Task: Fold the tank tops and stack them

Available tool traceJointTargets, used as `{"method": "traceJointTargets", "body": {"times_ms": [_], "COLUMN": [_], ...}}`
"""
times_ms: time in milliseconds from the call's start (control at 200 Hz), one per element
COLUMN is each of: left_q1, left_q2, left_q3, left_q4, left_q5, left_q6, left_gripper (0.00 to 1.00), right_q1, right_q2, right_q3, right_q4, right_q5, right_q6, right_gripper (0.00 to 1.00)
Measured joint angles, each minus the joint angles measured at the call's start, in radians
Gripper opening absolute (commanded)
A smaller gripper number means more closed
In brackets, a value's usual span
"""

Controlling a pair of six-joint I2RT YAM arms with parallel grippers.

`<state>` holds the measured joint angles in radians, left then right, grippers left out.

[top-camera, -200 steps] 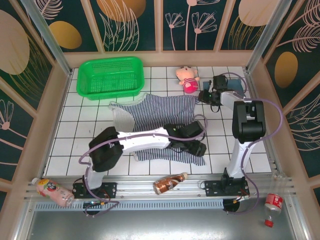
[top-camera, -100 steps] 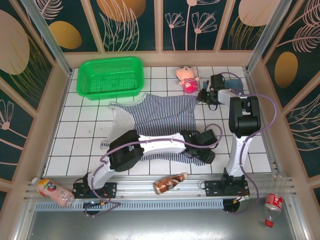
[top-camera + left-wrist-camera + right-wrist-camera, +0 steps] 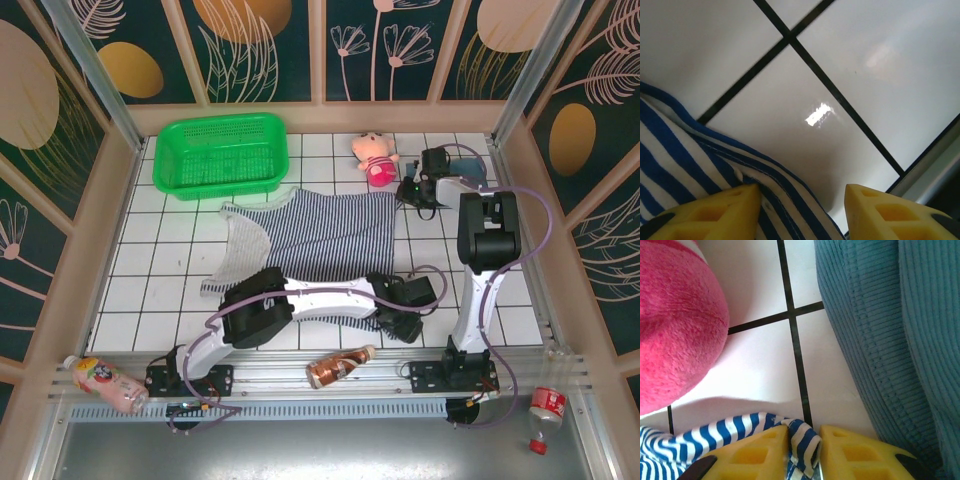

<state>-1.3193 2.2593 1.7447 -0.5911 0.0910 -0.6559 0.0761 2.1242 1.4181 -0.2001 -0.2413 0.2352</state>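
The left arm [image 3: 330, 292] is a white shell link between bulky black joint housings, with a lilac cable [image 3: 172, 340] looping behind the jaws. The right arm [image 3: 478, 300] matches it, with white links, black motor blocks and a lilac lead [image 3: 545, 225]. Each arm has a black base plate [image 3: 190, 380]. The left fingers [image 3: 710, 210] and right fingers [image 3: 755, 455] are yellow, moulded with recessed square pockets and dark inserts at the rear.
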Motion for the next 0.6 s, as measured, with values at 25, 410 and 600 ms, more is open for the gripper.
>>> {"method": "traceJointTargets", "body": {"times_ms": [25,410,600], "left_q1": [-0.002,-0.003,0.005], "left_q2": [0.000,0.008,-0.056], "left_q3": [0.000,0.042,0.020], "left_q4": [-0.005,-0.157,-0.197], "left_q5": [-0.003,-0.098,-0.124], "left_q6": [0.001,0.020,0.024], "left_gripper": [0.43,0.00,0.00], "right_q1": [-0.002,-0.003,-0.004], "right_q2": [0.000,0.013,0.013], "right_q3": [0.000,0.002,0.002], "right_q4": [0.000,0.048,0.077], "right_q5": [0.000,-0.023,-0.028], "right_q6": [0.000,-0.001,-0.002], "right_gripper": [0.18,0.00,0.00]}}
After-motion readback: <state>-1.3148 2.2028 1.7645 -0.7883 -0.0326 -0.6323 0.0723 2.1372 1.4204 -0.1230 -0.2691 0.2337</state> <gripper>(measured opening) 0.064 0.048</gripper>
